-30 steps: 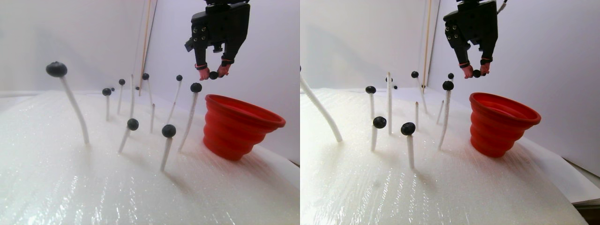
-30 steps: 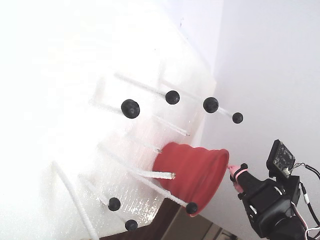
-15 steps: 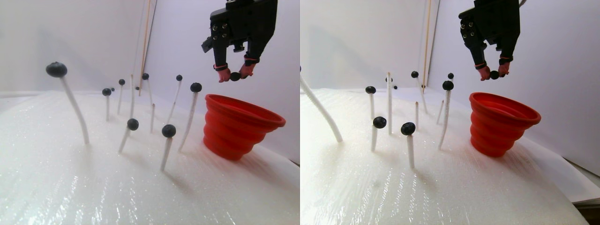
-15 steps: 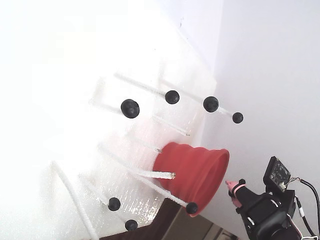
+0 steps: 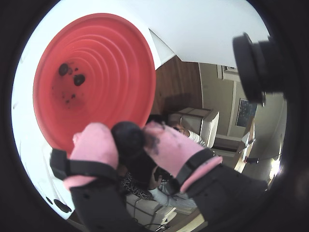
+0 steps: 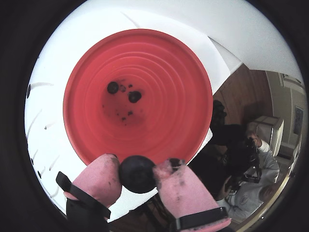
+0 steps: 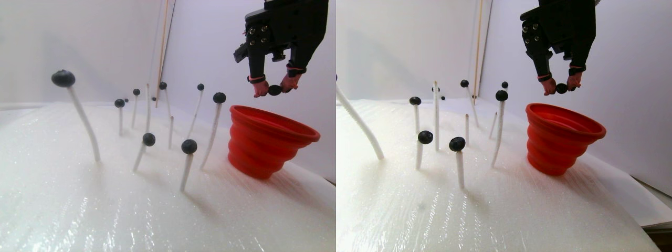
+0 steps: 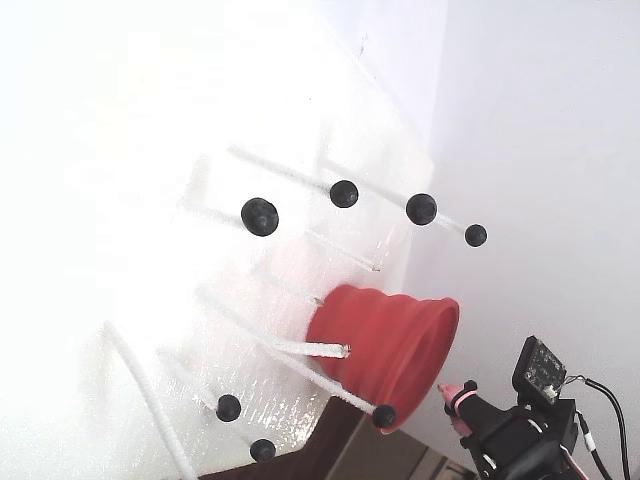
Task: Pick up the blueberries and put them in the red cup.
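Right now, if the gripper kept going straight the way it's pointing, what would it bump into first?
Most likely the red cup. The gripper points down with a blueberry pinched in its pink fingertips, roughly over the cup's near rim. Depth is unclear, so rim or inside, I cannot tell.

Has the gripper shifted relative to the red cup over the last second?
Yes. In the stereo pair view the gripper, shut on a blueberry, has moved rightward from short of the red cup to above its rim.

claw (image 8: 447, 388) tips unclear, body cropped
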Motion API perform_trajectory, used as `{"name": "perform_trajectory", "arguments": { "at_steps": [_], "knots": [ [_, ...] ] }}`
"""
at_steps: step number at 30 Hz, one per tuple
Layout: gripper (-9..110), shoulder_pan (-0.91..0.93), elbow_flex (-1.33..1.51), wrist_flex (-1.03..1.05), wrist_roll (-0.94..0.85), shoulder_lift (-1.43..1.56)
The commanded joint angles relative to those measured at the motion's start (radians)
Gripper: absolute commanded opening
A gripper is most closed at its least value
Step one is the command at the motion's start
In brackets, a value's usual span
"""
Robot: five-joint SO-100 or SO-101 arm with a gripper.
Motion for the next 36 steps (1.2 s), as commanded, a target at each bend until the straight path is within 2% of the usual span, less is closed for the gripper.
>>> {"name": "perform_trajectory", "arguments": {
  "at_steps": [1,36],
  "knots": [
    [17,0.072,-0.018,0.0,-0.002,0.095],
    [16,-0.15,-0.014,0.026,0.052,0.204]
  ]
}}
